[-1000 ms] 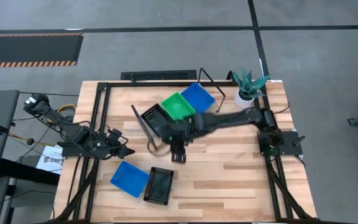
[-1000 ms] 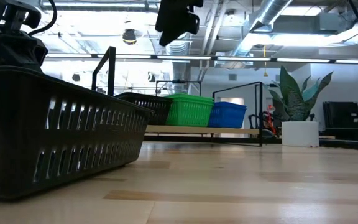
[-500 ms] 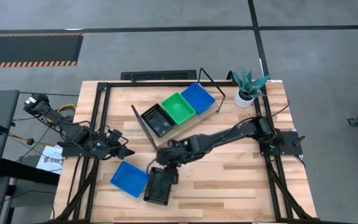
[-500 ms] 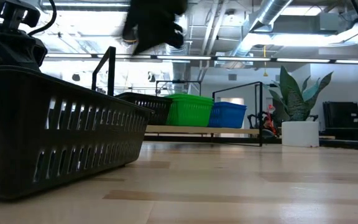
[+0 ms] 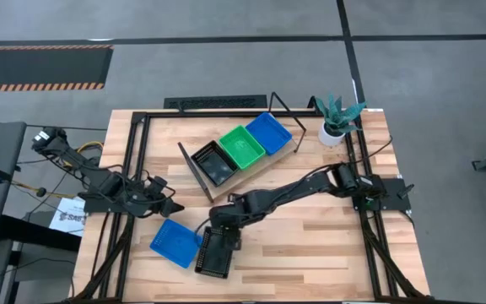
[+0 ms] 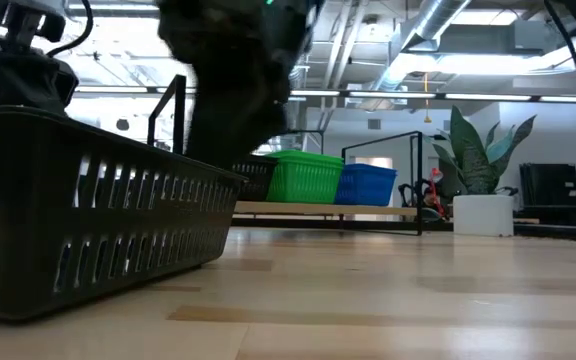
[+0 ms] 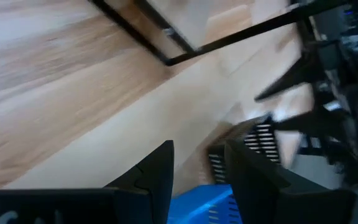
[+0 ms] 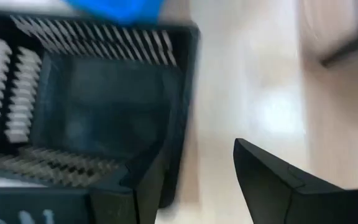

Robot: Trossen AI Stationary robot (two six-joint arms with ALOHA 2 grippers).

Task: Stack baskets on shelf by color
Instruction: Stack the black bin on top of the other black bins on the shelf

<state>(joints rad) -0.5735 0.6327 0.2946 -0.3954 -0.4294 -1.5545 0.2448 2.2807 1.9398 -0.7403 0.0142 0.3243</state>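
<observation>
The right gripper (image 5: 219, 228) has swung away from the shelf (image 5: 251, 169) over the last second and now hangs at the far edge of the loose black basket (image 5: 215, 252) near the table's front. Its fingers (image 8: 278, 180) stand spread, one over the basket's rim wall and one outside it, with nothing between them yet. That reads as a reach for the next basket to sort, the pick itself not yet made.

Beyond the gripper, on the shelf, sit a black basket (image 5: 213, 162), a green basket (image 5: 242, 146) and a blue basket (image 5: 268, 133) in a row. Just beside the gripper, touching the black basket's side, lies a loose blue basket (image 5: 175, 242). The black one most likely belongs on the shelf's black stack.

The left gripper (image 5: 169, 205) waits off to that side, empty, fingers partly apart.

White paper with dark print (image 5: 68, 217) shows by the table's left edge, too small to read. No other writing is legible.
</observation>
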